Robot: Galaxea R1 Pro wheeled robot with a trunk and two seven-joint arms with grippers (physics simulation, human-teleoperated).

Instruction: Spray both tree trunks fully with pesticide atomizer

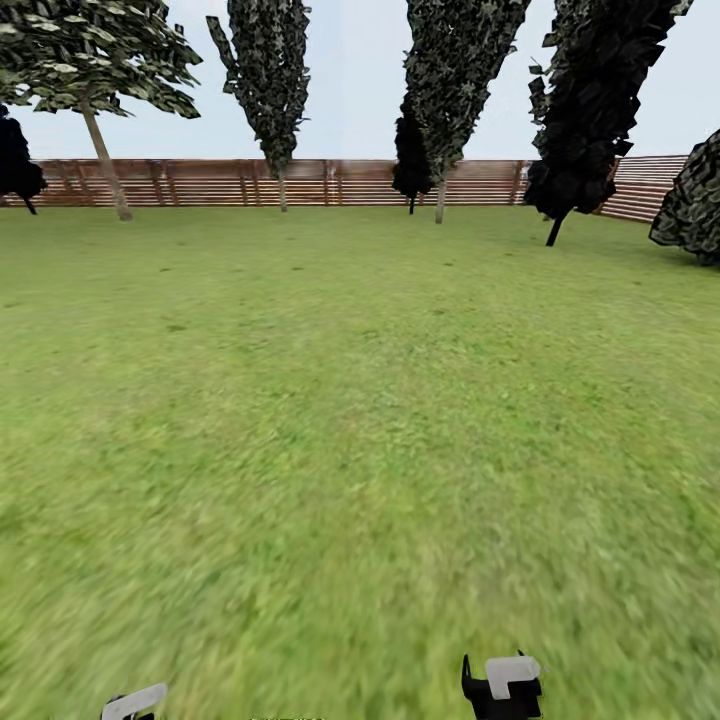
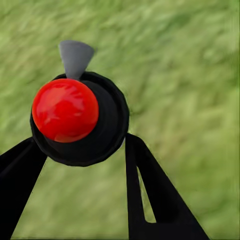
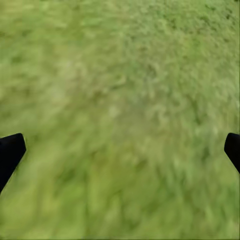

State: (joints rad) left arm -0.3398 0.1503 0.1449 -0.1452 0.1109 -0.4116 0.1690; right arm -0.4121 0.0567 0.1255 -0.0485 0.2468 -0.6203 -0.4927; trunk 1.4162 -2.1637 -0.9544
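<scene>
Left gripper point(image 2: 80, 150) clamped on pesticide atomizer point(image 2: 77, 117), fingers flanking dark body below red top. Likely small, light, rigid, smooth; grip body, nozzle free. Right gripper point(image 3: 120, 150) spread, empty, over lawn point(image 1: 360, 400). Fence point(image 1: 330, 182) far beyond atomizer.

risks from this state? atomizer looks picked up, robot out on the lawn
1. The pesticide atomizer sits between the left end effector fingers, red top toward the camera; the grip looks off-centre, so it might slip while driving.
2. Several pale-trunked trees stand far off by the fence; the dark conifers could be mistaken for targets.
3. The right end effector is open and idle, no backup hold.
</scene>
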